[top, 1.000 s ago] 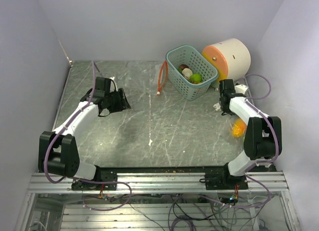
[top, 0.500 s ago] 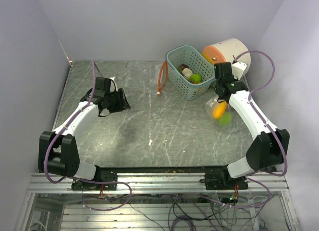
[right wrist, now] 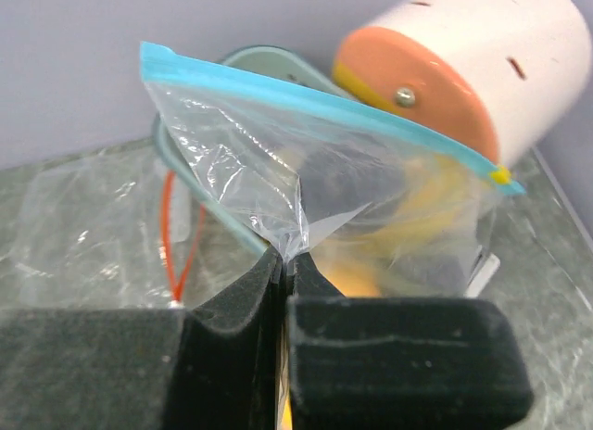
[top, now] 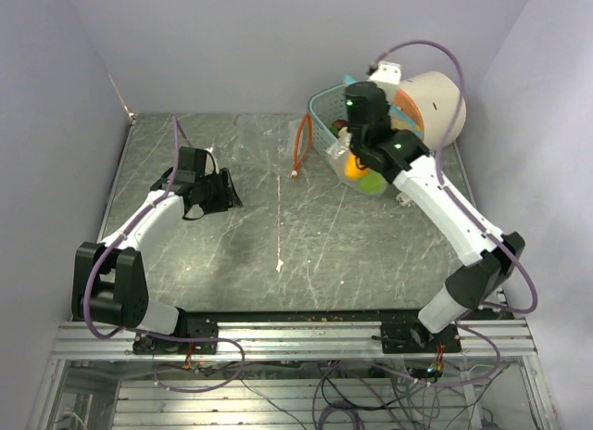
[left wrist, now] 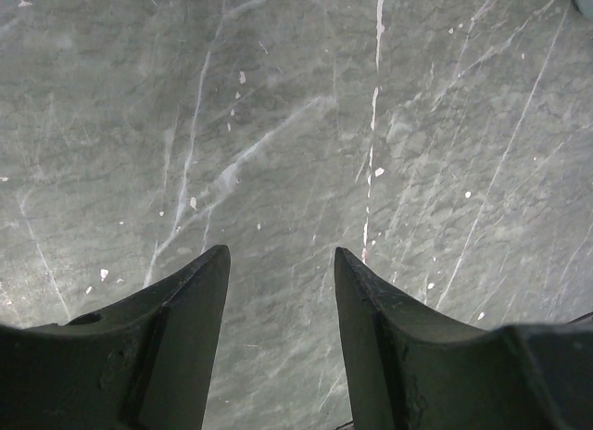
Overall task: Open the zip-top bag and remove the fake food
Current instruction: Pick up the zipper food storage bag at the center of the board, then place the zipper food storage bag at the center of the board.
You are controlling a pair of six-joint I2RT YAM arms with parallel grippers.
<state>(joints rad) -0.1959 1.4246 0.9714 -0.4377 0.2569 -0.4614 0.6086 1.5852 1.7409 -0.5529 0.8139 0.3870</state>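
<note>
Film of the clear zip-top bag is pinched between the two black foam pads of the right gripper, which are pressed together on a gathered fold high on the bag's side. The bag's top stands up from the grip, with its blue zip strip running as one line along the upper edge to a small yellow end piece. Whether that strip is sealed cannot be told. The fake food is inside the bag, seen through the plastic as a blurred yellow-orange mass. From the top camera it reads as an orange piece with a green piece just beside it. The right arm is stretched far forward, and the bag hangs at the near side of the teal slotted basket, over its rim. The arm hides most of what lies in the basket. Right behind the basket lies the big cream cylinder, on its side with its orange face turned toward the basket. A thin orange cord lies on the table just left of the basket. Well apart from all this, on the left half of the grey marbled table, the left gripper hovers low. Its dark fingers are moderately spread with nothing between them, and only bare scratched tabletop shows in the gap.
</note>
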